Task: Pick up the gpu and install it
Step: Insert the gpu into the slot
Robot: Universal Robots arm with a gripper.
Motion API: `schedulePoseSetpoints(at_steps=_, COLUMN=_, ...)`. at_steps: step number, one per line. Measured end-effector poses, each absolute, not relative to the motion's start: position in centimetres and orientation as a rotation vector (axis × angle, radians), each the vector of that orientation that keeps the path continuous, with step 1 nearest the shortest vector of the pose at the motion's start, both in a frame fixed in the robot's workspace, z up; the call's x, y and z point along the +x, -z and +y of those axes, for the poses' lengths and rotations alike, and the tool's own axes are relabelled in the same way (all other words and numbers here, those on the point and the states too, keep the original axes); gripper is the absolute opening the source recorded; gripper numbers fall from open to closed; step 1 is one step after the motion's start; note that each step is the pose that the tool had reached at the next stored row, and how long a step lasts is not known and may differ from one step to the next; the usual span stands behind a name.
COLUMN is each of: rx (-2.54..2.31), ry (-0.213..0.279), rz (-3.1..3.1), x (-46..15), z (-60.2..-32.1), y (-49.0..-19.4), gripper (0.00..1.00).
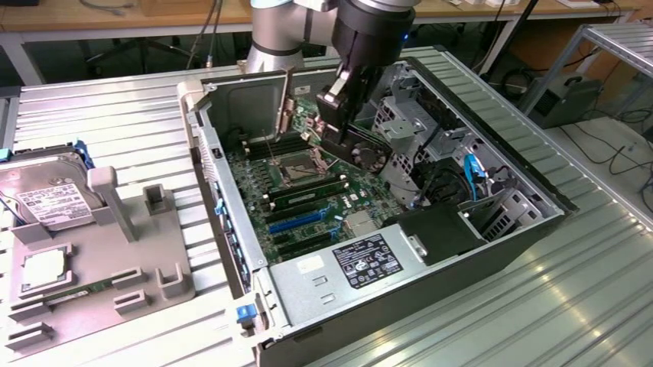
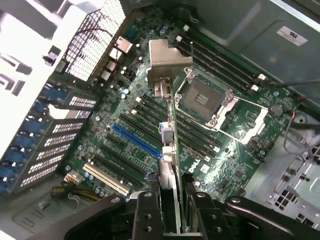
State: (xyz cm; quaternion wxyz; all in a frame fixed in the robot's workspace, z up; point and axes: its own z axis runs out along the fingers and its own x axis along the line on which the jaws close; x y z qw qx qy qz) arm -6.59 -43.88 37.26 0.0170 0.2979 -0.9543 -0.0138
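Observation:
My gripper (image 1: 335,115) hangs inside the open computer case (image 1: 219,191), shut on the gpu (image 1: 304,115). The gpu is a thin card held on edge above the motherboard (image 1: 306,199), and its narrow bracket strip (image 1: 286,103) points toward the case's rear wall. In the wrist view the gpu (image 2: 170,150) runs edge-on away from my gripper (image 2: 172,212). Its pale metal bracket (image 2: 169,60) is at the far end, above the memory slots beside the CPU socket (image 2: 205,100). A dark finger (image 2: 147,210) presses on each side of the card. The blue expansion slot (image 2: 135,140) lies off to one side, apart from the card.
At the exterior view's left, a grey fixture (image 1: 102,252) carries a silver hard drive (image 1: 46,200) and a green memory stick (image 1: 76,293). Inside the case are a drive cage (image 1: 408,122), blue cables (image 1: 472,172) and a labelled power supply (image 1: 352,264). The case rests on a ribbed metal table (image 1: 571,306).

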Motion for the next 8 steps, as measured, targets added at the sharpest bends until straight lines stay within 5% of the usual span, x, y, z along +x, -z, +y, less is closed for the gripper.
schedulePoseSetpoints(at_steps=8, rx=1.157, ry=0.037, rz=-2.884, x=-6.59, z=-43.88, y=-37.25, gripper=0.29)
